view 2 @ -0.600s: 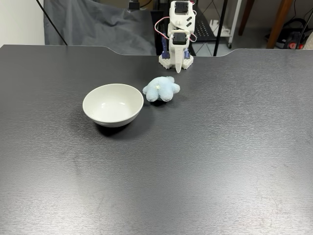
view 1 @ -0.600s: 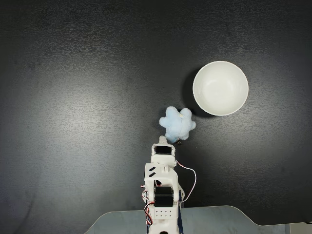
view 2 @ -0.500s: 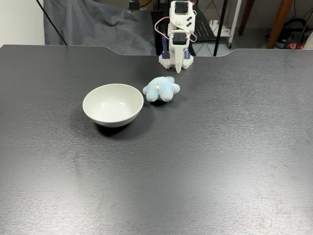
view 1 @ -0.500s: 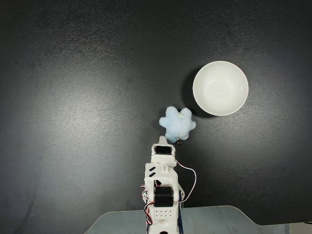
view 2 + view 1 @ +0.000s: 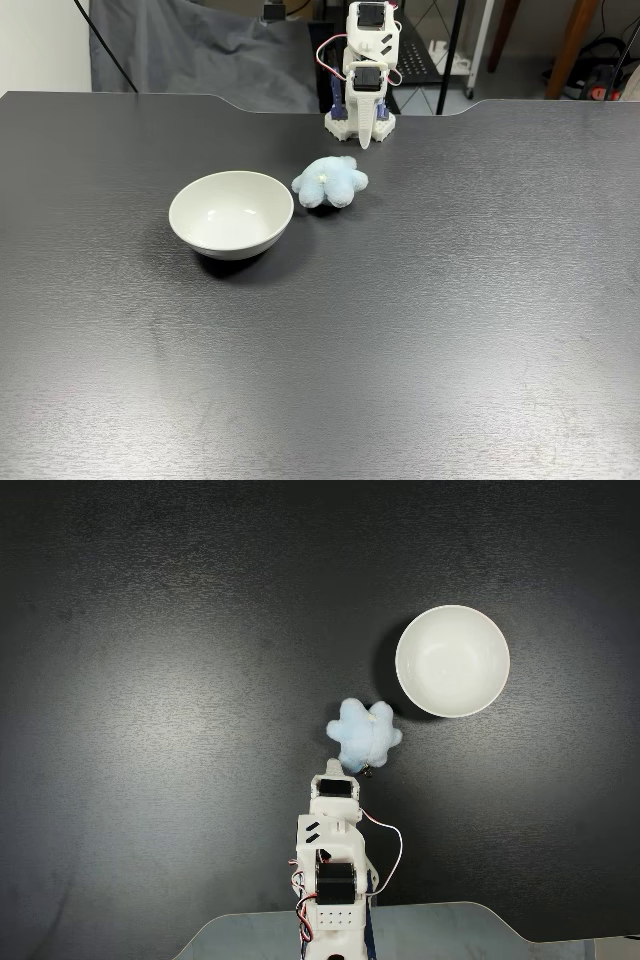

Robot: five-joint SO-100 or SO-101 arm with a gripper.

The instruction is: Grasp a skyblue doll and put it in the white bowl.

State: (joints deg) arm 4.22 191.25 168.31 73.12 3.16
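The skyblue doll [image 5: 365, 735] lies on the dark matte counter [image 5: 150, 680], just beside the white bowl [image 5: 452, 661], which sits at its 1 o'clock in the top-down fixed view. The jaws [image 5: 364, 138] point down at the counter near the arm's base, apart from the doll, and look pressed together. Behind the counter's far edge hang a grey cloth [image 5: 190, 55] and dark stand legs [image 5: 450, 45].
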